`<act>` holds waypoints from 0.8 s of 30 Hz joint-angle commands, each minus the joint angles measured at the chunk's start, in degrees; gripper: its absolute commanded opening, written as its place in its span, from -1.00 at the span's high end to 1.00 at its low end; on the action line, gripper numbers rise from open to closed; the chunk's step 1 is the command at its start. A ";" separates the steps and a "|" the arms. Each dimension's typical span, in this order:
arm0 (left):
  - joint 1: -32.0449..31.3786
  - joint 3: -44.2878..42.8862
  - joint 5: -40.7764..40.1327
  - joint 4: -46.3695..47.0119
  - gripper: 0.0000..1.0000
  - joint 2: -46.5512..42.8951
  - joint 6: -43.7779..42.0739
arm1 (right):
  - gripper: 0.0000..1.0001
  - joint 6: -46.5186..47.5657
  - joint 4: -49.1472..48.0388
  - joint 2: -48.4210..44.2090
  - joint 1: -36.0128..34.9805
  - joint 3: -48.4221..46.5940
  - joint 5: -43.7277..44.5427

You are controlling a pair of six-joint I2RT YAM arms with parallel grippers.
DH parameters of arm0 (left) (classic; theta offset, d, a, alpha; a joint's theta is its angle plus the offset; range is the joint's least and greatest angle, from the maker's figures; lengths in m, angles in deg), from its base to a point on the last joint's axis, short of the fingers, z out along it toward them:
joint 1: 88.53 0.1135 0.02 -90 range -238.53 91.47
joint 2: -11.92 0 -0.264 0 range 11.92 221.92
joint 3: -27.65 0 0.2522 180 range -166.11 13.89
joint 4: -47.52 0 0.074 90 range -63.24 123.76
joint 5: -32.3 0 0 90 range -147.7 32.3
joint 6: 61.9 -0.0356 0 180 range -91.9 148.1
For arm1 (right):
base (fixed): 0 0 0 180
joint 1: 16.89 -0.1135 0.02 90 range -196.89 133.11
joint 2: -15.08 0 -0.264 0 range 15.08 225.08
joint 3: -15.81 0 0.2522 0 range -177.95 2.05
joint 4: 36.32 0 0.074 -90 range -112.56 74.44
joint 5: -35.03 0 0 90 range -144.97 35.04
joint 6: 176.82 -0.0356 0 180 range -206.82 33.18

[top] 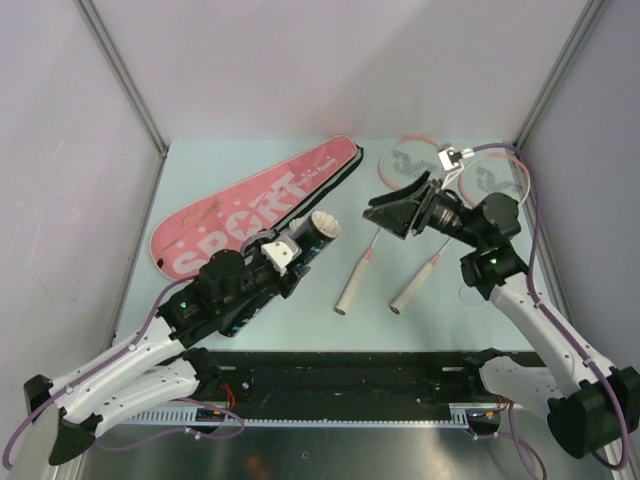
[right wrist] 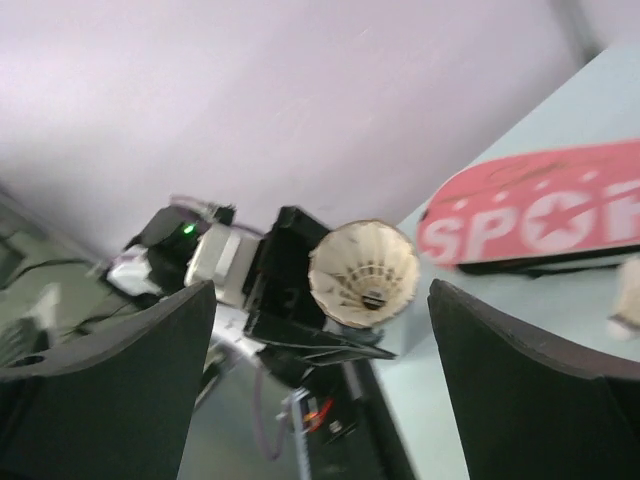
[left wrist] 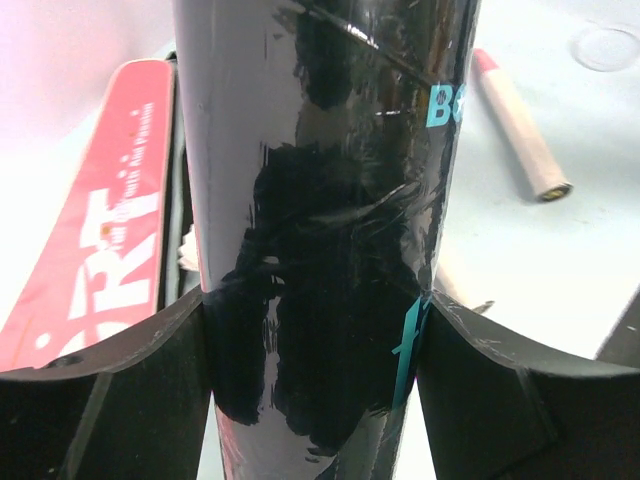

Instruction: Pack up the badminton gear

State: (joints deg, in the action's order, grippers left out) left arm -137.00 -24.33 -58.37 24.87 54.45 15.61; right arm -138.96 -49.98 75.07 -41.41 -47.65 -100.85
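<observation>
My left gripper (top: 275, 255) is shut on the long black tube (left wrist: 320, 200), which fills the gap between its fingers. A white feather shuttlecock (top: 322, 226) sits in the tube's raised mouth, open skirt outward (right wrist: 363, 272). Just right of that mouth my right gripper (top: 397, 205) stands open, holding nothing, its jaws wide apart and aimed at the shuttlecock from a short distance. Two pink-rimmed rackets (top: 412, 160) (top: 490, 180) lie on the table to the right, pale handles (top: 355, 285) pointing toward me. The pink "SPORT" bag (top: 260, 205) lies flat at the left.
Grey walls close in the pale table (top: 200, 170) on three sides. A small clear round disc (left wrist: 605, 45) lies near a racket handle (left wrist: 520, 130). A small clip on my right arm shows between the racket heads. The black base rail (top: 340, 375) runs along the near edge.
</observation>
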 commanded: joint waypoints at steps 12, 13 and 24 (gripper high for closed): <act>0.13 -1.60 -28.77 4.75 0.68 -8.94 -0.34 | -0.75 3.98 29.59 39.10 -7.65 -28.24 50.98; 0.13 -1.60 -28.86 4.75 0.68 -9.12 -0.43 | -0.75 2.76 33.18 42.90 -7.92 -32.27 52.20; 0.13 -1.77 -26.49 4.84 0.67 -10.00 -0.52 | -0.66 -7.18 63.36 74.12 -12.14 -69.74 52.92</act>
State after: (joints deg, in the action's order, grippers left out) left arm -137.00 -24.33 -84.73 25.94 45.14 15.55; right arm -142.00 3.31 144.29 -51.88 -109.11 -49.62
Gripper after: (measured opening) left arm 0.720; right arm 0.859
